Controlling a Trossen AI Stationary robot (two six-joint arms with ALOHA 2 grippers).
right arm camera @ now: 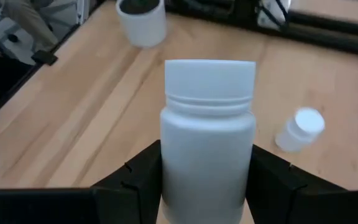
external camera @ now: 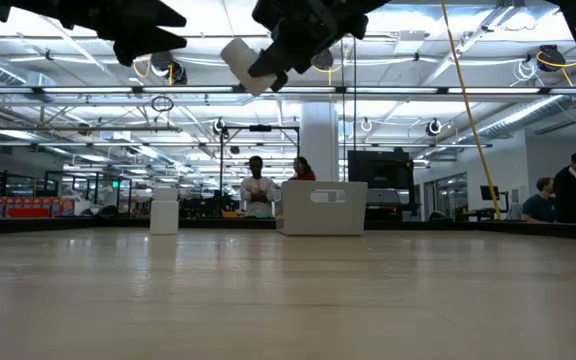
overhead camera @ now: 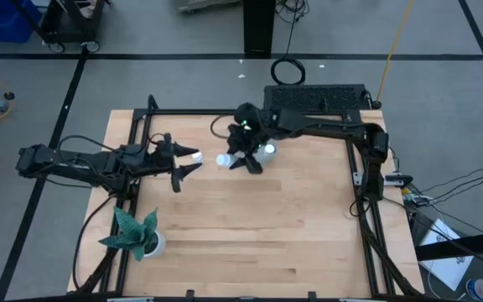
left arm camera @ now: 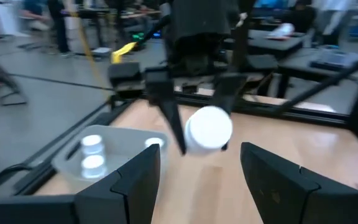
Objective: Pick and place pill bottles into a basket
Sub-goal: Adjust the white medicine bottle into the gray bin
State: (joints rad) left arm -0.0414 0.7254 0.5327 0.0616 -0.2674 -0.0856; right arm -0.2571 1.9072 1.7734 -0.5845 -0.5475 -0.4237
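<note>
**Operator:** Report jaw state and payload.

**Right arm:** My right gripper (right arm camera: 207,180) is clamped on one pill bottle (right arm camera: 208,134); the wrist view shows a finger pressed against each side of its body, cap pointing away from my wrist. In the low view the bottle (external camera: 245,62) hangs high above the table, tilted.

**Operator:** Where is the basket?

**Right arm:** The basket (left arm camera: 114,146) sits at the far edge of the table. In the high view it is mostly hidden under my gripper, so I am roughly over it or just beside it. It already holds at least two bottles (left arm camera: 92,154), standing upright at one end.

**Operator:** Other bottles?

**Right arm:** One loose bottle (right arm camera: 300,129) stands upright on the wood, near the basket and outside it. The left gripper (overhead camera: 183,164) hovers on the basket's other side, fingers spread, holding nothing.

**Operator:** Procedure for the current step?

**Right arm:** My judgement: bring the bottle between the left gripper's fingers, to hand it over. Hold until the left gripper has closed on the bottle. Then open. Releasing before that risks a fall to the table. Stay close to the left gripper during the handover.
</note>
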